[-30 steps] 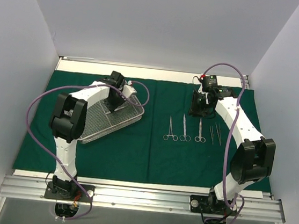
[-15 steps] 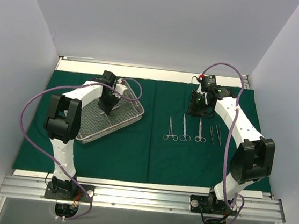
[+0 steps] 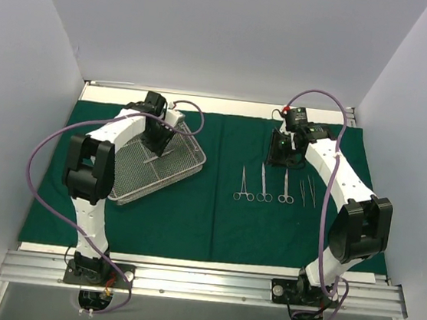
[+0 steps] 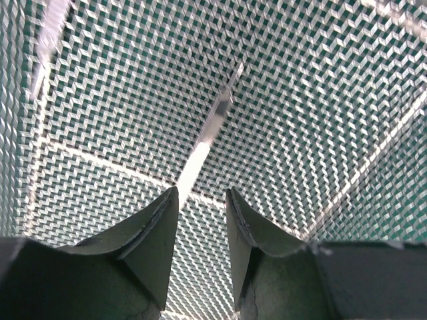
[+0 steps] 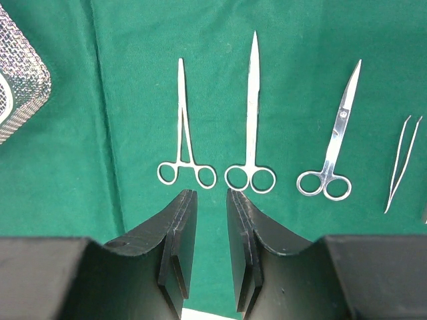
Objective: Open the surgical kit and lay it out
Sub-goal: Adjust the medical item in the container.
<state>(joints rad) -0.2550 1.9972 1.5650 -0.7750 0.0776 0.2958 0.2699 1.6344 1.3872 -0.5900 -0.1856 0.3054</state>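
1. The dark green cloth drape (image 3: 213, 229) lies spread flat over the table (image 3: 227, 107) and carries every other item.
2. The rectangular silver wire-mesh tray (image 3: 135, 187) rests on the left half of the drape, turned at an angle to the drape's edges.
3. The left hand (image 4: 202, 193) hangs inside the tray above the mesh floor. Its fingers stand a narrow gap apart and grip nothing.
4. The right hand (image 5: 211, 193) is poised over the far right part of the drape, just beyond the row of instruments. Its fingers are also slightly parted and it holds nothing.
5. Two slender steel instruments lie on the tray floor. The near end of one reaches to just beside the left fingertip; their type cannot be determined.
6. Five instruments lie side by side on the right half of the drape, apart from one another:
   - long steel scissors (image 5: 251, 107);
   - ring-handled steel forceps (image 5: 182, 120);
   - short steel scissors (image 5: 338, 137);
   - two pairs of thin steel tweezers (image 5: 401, 163).
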